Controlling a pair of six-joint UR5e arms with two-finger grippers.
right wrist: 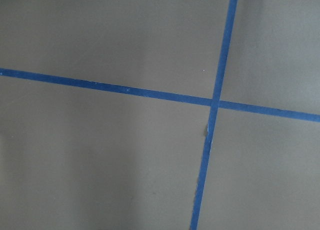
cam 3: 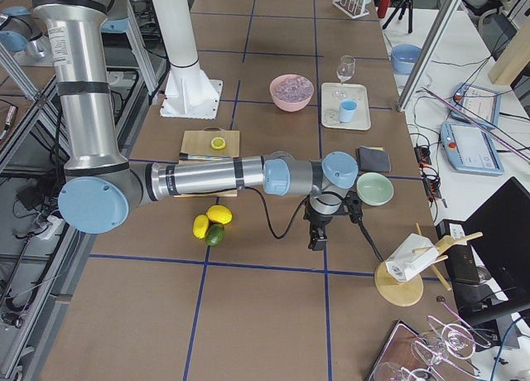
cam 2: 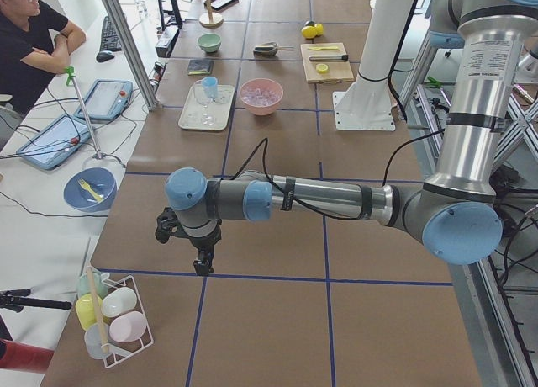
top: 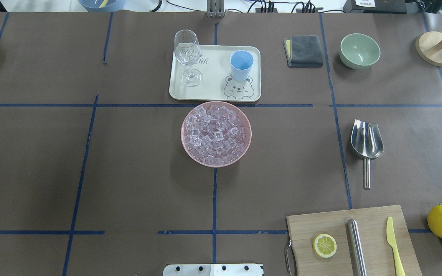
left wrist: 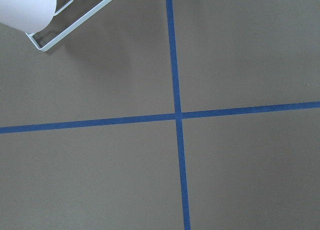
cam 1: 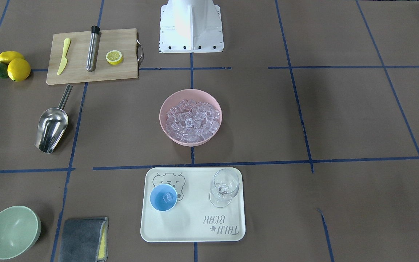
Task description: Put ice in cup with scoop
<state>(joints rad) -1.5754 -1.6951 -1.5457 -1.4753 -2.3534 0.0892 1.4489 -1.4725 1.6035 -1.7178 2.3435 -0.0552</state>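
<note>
First: the left claw [cam 2: 202,265] is open and empty. Next, ice [top: 216,134] heaped in pink bowl [top: 183,134]; cup [top: 241,65] on tray [top: 213,84], one cube inside; scoop [top: 366,142] flat on the surface [top: 129,172]. One doubt: we cannot tell the grip of the right claw [cam 3: 315,242].

Lemon half [cam 1: 114,57] on cutting board [cam 1: 78,72] w/ knife [cam 1: 63,55].

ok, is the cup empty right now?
No: the front-facing view shows one clear ice cube lying inside the cup, which stands on the tray.
</note>
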